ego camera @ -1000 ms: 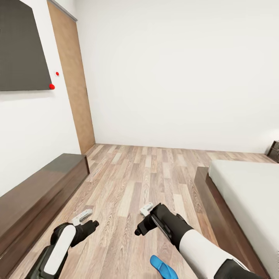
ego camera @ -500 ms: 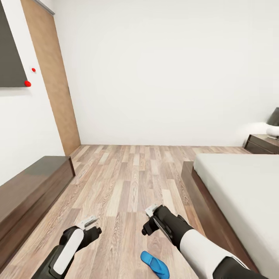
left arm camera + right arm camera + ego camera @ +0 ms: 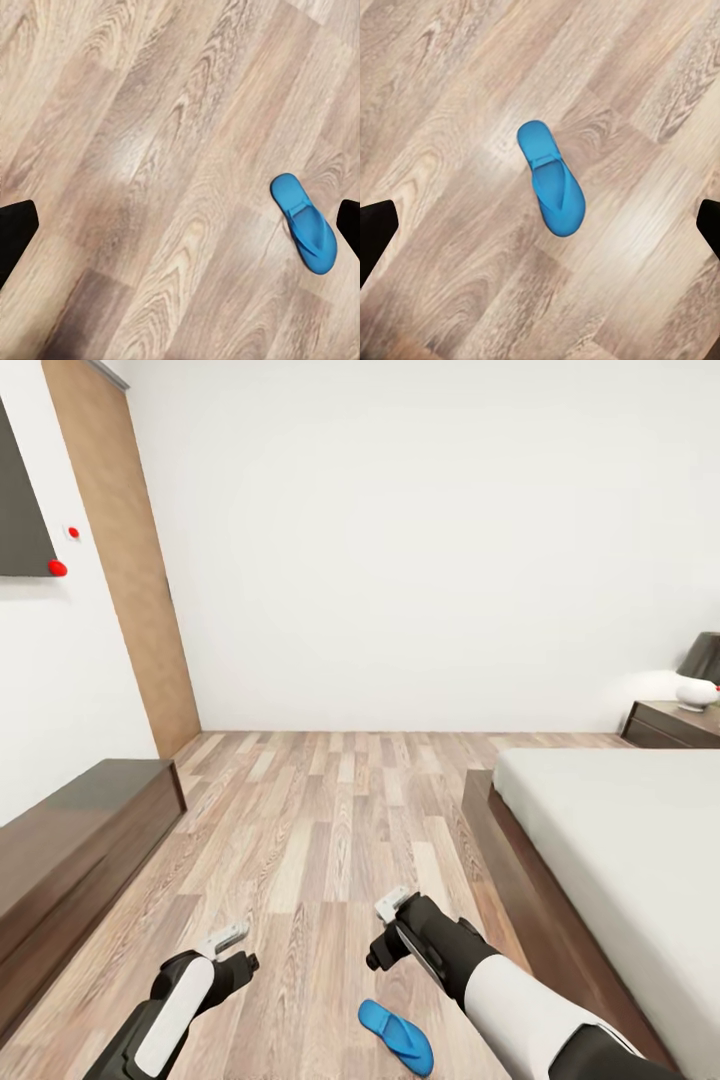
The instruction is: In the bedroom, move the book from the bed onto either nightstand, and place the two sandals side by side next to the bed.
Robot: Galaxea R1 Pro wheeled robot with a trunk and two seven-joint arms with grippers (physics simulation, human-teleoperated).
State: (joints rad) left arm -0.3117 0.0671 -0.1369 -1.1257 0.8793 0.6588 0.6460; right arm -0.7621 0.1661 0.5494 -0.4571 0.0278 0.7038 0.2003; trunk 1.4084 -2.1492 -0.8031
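View is panning right: nightstand [image 3: 672, 724] and bed [image 3: 620, 830] coming in, sandal [image 3: 396, 1037] sliding into fuller view. Both hands, left [image 3: 232, 949] and right [image 3: 385, 930], are hanging spread and empty above the floor; book not spotted yet.

Wood floor, bed and nightstand.
The plank floor [image 3: 330, 810] carries one blue sandal [image 3: 396, 1037] lying flat at about 6 o'clock in the head view, near the bed [image 3: 620, 840] at 3 o'clock, whose white mattress lies bare. At 2 o'clock the nightstand [image 3: 672, 724] bears what may be a lamp [image 3: 700, 672].
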